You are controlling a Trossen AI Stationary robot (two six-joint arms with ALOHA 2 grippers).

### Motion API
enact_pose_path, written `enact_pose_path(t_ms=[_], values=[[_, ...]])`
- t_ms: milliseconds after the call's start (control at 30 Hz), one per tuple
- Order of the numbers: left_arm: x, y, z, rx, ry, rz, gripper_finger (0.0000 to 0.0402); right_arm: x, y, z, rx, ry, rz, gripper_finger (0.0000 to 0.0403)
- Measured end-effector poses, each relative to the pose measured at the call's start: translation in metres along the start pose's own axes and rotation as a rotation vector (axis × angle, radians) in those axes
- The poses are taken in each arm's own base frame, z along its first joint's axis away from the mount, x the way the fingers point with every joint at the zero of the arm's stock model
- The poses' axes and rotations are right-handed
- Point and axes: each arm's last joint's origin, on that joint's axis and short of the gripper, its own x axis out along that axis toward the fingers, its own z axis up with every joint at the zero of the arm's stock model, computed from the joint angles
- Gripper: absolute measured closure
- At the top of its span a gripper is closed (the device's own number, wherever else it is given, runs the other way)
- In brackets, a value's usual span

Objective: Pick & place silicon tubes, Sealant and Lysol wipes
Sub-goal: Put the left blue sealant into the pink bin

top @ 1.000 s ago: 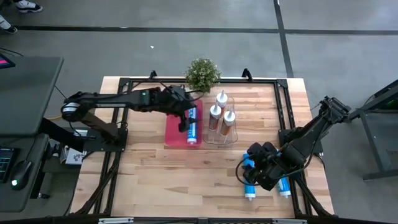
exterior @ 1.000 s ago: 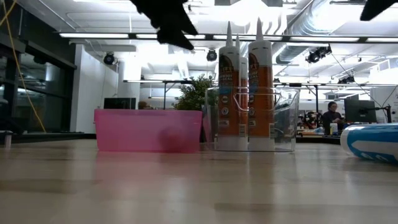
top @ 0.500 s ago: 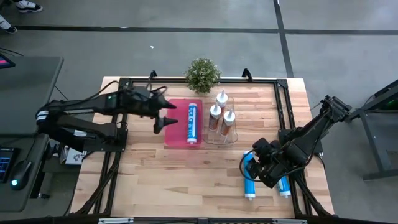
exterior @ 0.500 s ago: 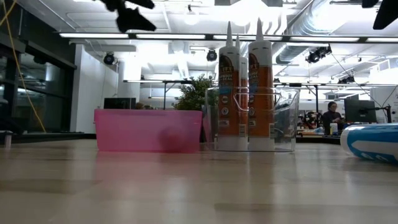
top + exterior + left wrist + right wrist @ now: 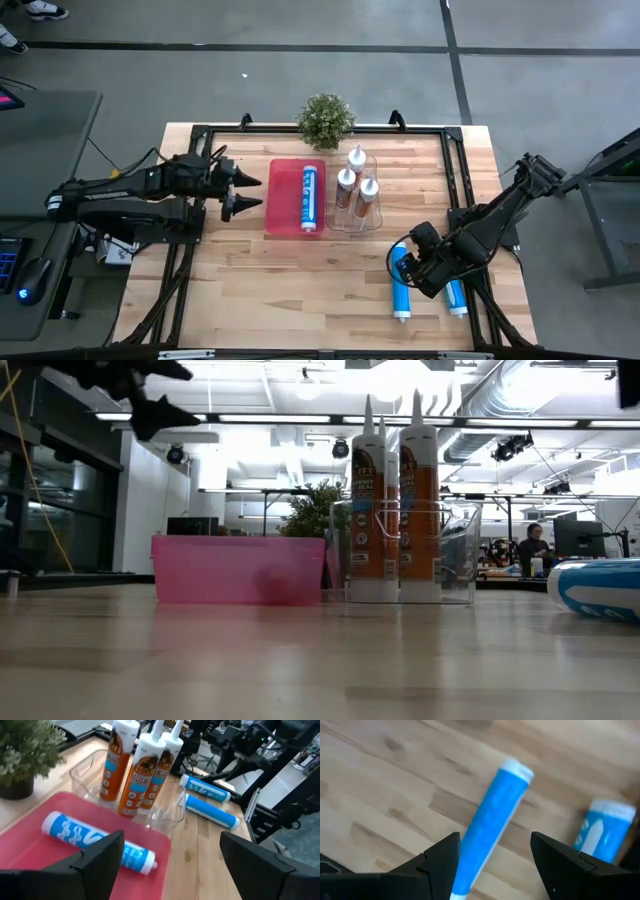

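A blue silicon tube (image 5: 309,196) lies flat in the pink tray (image 5: 280,200). My left gripper (image 5: 247,192) hangs open and empty just left of that tray, above the table. Three orange sealant tubes (image 5: 355,185) stand upright in a clear bin (image 5: 405,555). Two more blue tubes (image 5: 400,290) (image 5: 456,298) lie on the wood at the near right. My right gripper (image 5: 492,865) hovers open over the left one (image 5: 492,822), a finger on either side, touching nothing. No Lysol wipes show.
A small potted plant (image 5: 326,118) stands at the far edge behind the tray. A black frame (image 5: 455,170) runs around the table top. Bare wood lies across the near middle and near left.
My left gripper has drawn back from over the pink tray toward the table's left edge, staying open; the blue tube stays lying in the tray. My right gripper has turned a little about its wrist while staying over the blue tube.
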Motion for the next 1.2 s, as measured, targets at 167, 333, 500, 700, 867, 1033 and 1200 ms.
enact_pose_path(t_ms=[167,333,500,700,867,1033,1200], values=[[-0.009,0.004,-0.015,-0.036,-0.003,-0.029,0.0078,0.009,-0.002,-0.004,0.083,0.086,-0.029,0.0164],[-0.014,0.008,-0.028,-0.063,-0.01,-0.061,0.0078,0.011,-0.004,-0.006,0.14,0.142,-0.065,0.0164],[-0.017,0.01,-0.038,-0.076,-0.003,-0.091,0.0078,0.011,-0.007,-0.008,0.19,0.206,-0.117,0.0164],[-0.018,0.012,-0.044,-0.075,0.012,-0.123,0.0078,0.011,-0.007,-0.009,0.223,0.252,-0.14,0.0164],[-0.016,0.013,-0.049,-0.07,0.031,-0.134,0.0078,0.011,-0.004,-0.011,0.254,0.297,-0.134,0.0164],[-0.013,0.015,-0.053,-0.067,0.044,-0.132,0.0078,0.022,0.011,-0.013,0.278,0.316,-0.086,0.0164],[-0.013,0.014,-0.052,-0.056,0.037,-0.156,0.0078,0.047,0.028,-0.02,0.276,0.305,-0.099,0.0164]])
